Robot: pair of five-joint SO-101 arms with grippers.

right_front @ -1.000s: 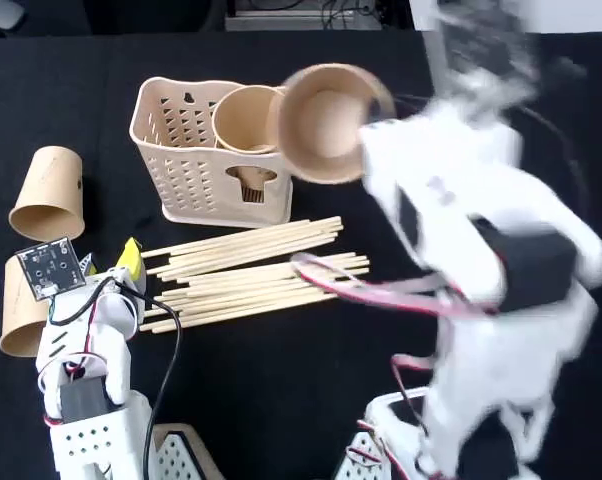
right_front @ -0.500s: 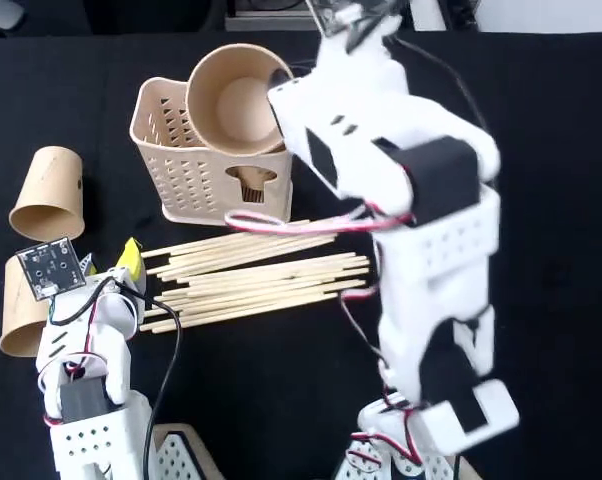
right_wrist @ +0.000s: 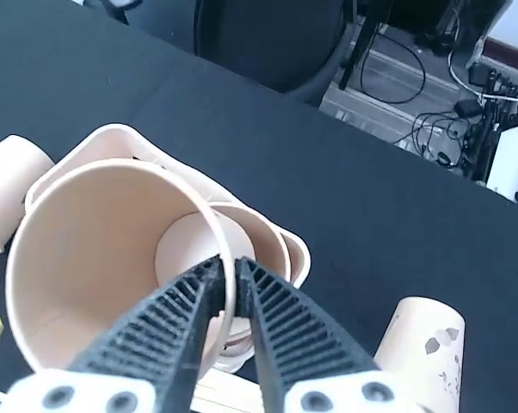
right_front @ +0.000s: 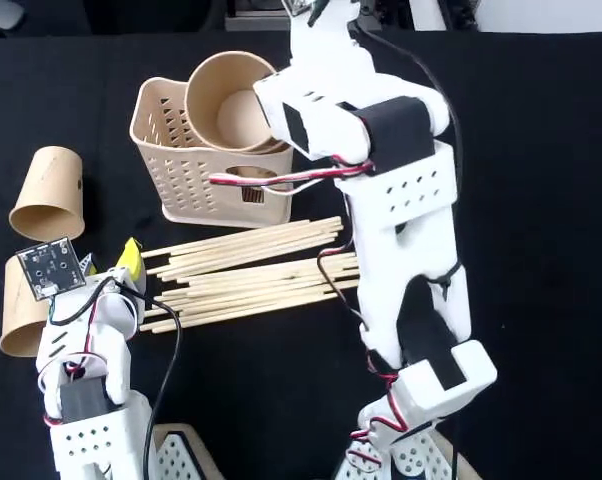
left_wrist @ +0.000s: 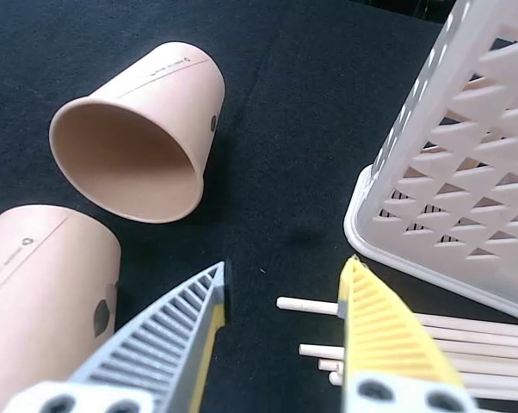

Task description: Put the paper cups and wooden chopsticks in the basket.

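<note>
A cup [right_front: 229, 100] and the right arm [right_front: 401, 190] crowd the basket [right_front: 176, 150] mouth.

Five paper cups [right_front: 46, 190], one basket [right_front: 176, 150], many wooden chopsticks [right_front: 251, 270]

Two white plastic arms: the right arm [right_front: 406, 215] carries black motor blocks [right_front: 401, 125] and red-and-white cables [right_front: 281, 178], the left arm [right_front: 86, 350] a black cable [right_front: 168, 345] and small circuit board [right_front: 51, 268]; the left gripper [left_wrist: 285, 265] is yellow and grey, the right gripper [right_wrist: 229, 261] black, all ribbed.
</note>
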